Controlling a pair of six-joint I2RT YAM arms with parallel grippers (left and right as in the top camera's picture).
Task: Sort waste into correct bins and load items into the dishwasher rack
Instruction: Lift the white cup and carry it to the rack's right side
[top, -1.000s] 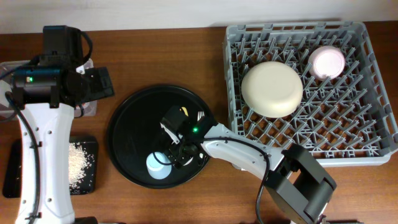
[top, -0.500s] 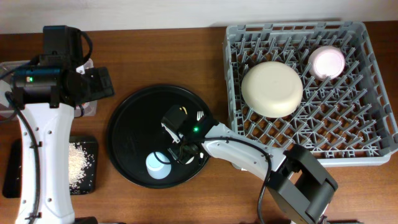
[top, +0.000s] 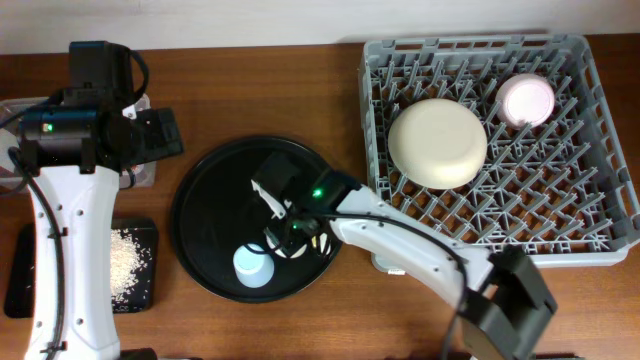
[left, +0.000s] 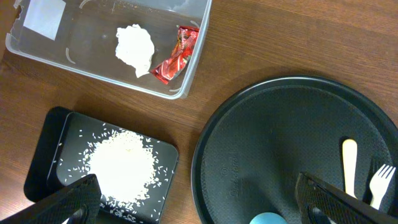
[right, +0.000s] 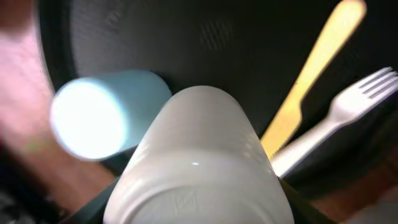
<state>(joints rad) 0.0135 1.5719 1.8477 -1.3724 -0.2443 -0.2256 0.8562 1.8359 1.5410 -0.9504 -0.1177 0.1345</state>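
White cup (right: 198, 168), upside down over the round black tray (top: 215, 200) just beside the light blue cup (right: 93, 118), is pinched by your right pincer (top: 287, 236). Next, lift it clear and carry it to the dishwasher rack (top: 368, 130). Your left pincer (left: 198, 186) hangs spread and empty.

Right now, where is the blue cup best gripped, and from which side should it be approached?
Grip the blue cup across its round wall, coming straight down from above: it stands on end on the round tray, sides free. Avoid the side facing the white cup, which sits close.
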